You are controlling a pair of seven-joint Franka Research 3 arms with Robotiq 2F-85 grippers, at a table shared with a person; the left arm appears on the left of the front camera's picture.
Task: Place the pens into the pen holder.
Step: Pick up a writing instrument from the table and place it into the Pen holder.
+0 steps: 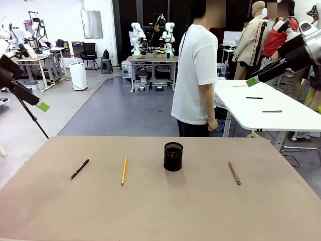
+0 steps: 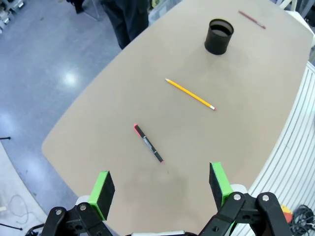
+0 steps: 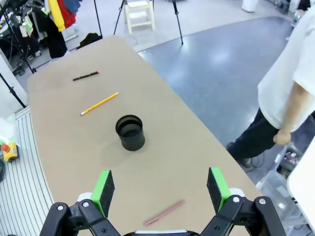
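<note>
Three pens lie apart on the tan table (image 1: pixel 281 211): a black pen with a red tip (image 1: pixel 79 168) (image 2: pixel 148 143) (image 3: pixel 85 75) at the left, a yellow-orange pencil (image 1: pixel 124 170) (image 2: pixel 190 94) (image 3: pixel 99 103) beside it, and a dark red pen (image 1: pixel 234 172) (image 2: pixel 251 19) (image 3: pixel 165 212) at the right. The black mesh pen holder (image 1: pixel 173 156) (image 2: pixel 219 36) (image 3: pixel 130 132) stands upright between pencil and red pen, with nothing showing inside. My left gripper (image 1: pixel 43 106) (image 2: pixel 161 183) hangs open high above the table's left end. My right gripper (image 1: pixel 253 81) (image 3: pixel 160 186) hangs open high above the right end.
A person in a white T-shirt (image 1: pixel 195 75) stands at the table's far edge, one hand (image 1: pixel 213 124) hanging by the side. A white table (image 1: pixel 261 108) with a few small items stands behind on the right. A tripod leg (image 1: pixel 32 118) shows at the far left.
</note>
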